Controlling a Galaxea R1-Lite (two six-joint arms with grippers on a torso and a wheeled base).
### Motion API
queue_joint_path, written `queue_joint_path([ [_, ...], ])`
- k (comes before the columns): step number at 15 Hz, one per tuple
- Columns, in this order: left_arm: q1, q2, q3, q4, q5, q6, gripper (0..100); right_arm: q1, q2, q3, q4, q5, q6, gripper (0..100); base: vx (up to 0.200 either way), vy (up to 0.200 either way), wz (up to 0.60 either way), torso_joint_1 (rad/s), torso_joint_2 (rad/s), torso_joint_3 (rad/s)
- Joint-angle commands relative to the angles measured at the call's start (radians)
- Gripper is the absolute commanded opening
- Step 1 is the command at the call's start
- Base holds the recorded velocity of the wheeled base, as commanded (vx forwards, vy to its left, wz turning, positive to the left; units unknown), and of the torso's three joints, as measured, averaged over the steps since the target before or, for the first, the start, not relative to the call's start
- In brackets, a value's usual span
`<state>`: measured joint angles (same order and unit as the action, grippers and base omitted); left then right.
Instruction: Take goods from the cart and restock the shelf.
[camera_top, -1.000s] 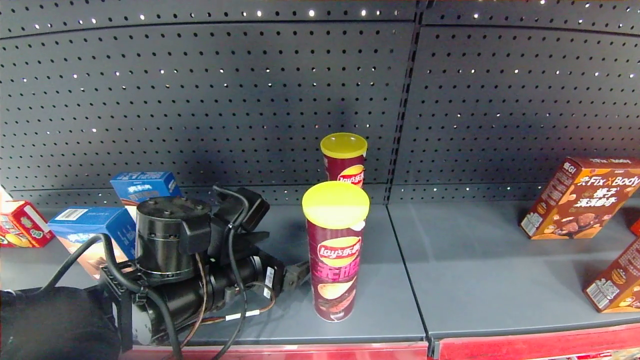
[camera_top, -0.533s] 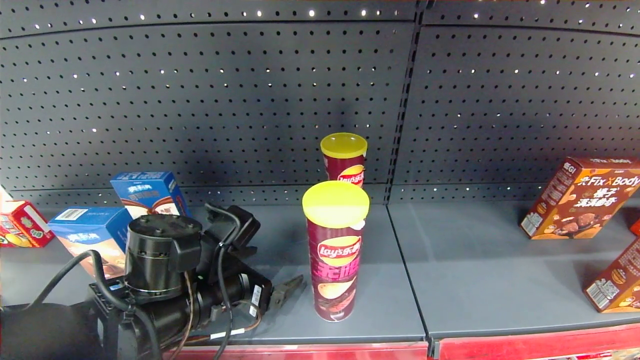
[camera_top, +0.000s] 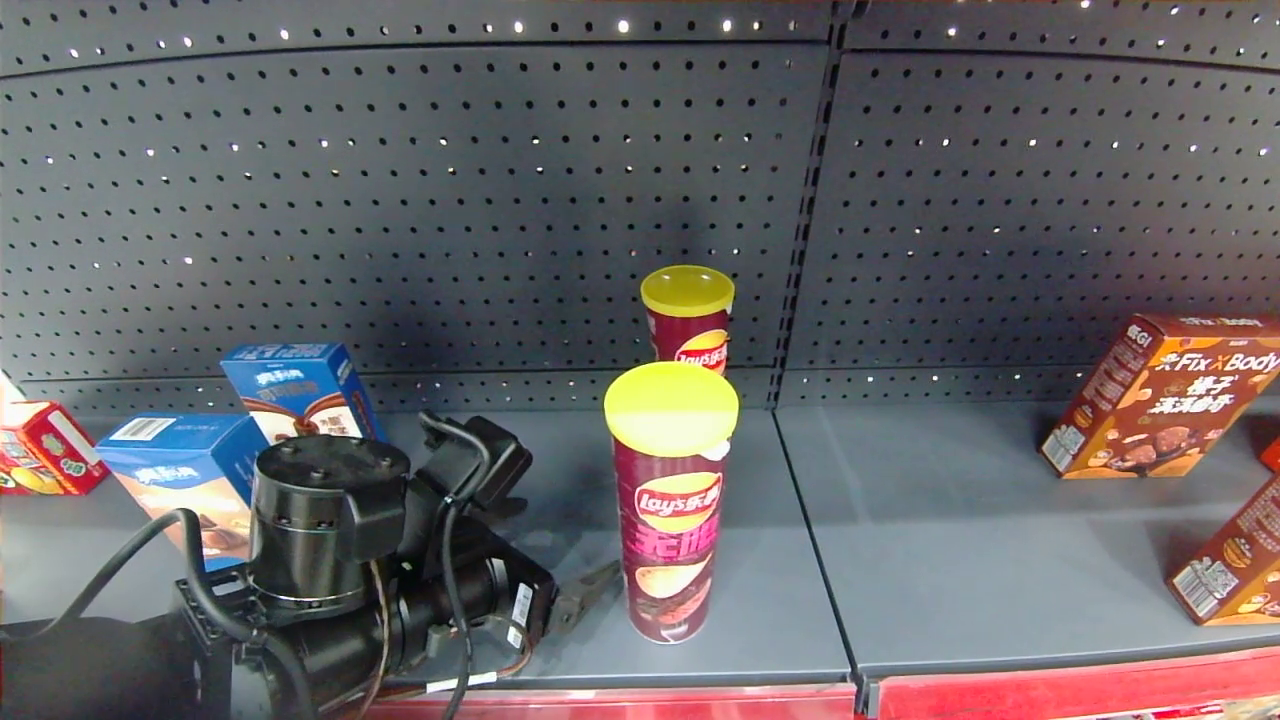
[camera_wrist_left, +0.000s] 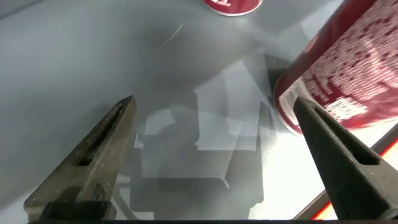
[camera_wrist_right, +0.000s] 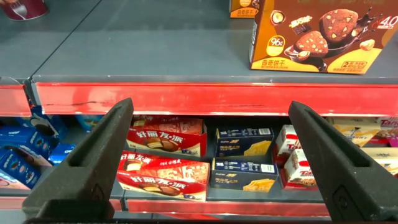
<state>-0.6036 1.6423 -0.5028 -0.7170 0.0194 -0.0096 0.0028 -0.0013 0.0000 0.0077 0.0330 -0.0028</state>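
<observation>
Head view: a chip can (camera_top: 670, 500) stands upright on the shelf (camera_top: 950, 560), and my left gripper (camera_top: 588, 598) sits just beside it. Left wrist view: its fingers are spread and empty. Right wrist view: my right gripper (camera_wrist_right: 209, 106) is spread and empty. I judge more restocking remains.

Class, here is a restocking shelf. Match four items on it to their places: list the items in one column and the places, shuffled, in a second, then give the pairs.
Things
1. front chip can
2. rear chip can
3. blue boxes
4. brown boxes

Places
A. centre, close to the pegboard
B. right end of the shelf
C. near the front edge, next to the open left end effector
D. left side of the shelf

Pairs: 1-C, 2-A, 3-D, 4-B
</observation>
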Motion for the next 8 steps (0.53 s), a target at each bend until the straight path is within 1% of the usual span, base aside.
queue_joint_path([
  [1,-0.013,0.004,-0.007,-0.001,0.001,-0.003,100,0.000,0.001,0.000,0.000,0.001,0.000,100,0.000,0.000,0.00,0.000,0.00,0.000],
  [8,-0.039,0.042,-0.037,0.001,0.010,-0.007,100,0.000,0.001,0.000,0.000,0.001,0.000,100,0.000,0.000,0.00,0.000,0.00,0.000],
])
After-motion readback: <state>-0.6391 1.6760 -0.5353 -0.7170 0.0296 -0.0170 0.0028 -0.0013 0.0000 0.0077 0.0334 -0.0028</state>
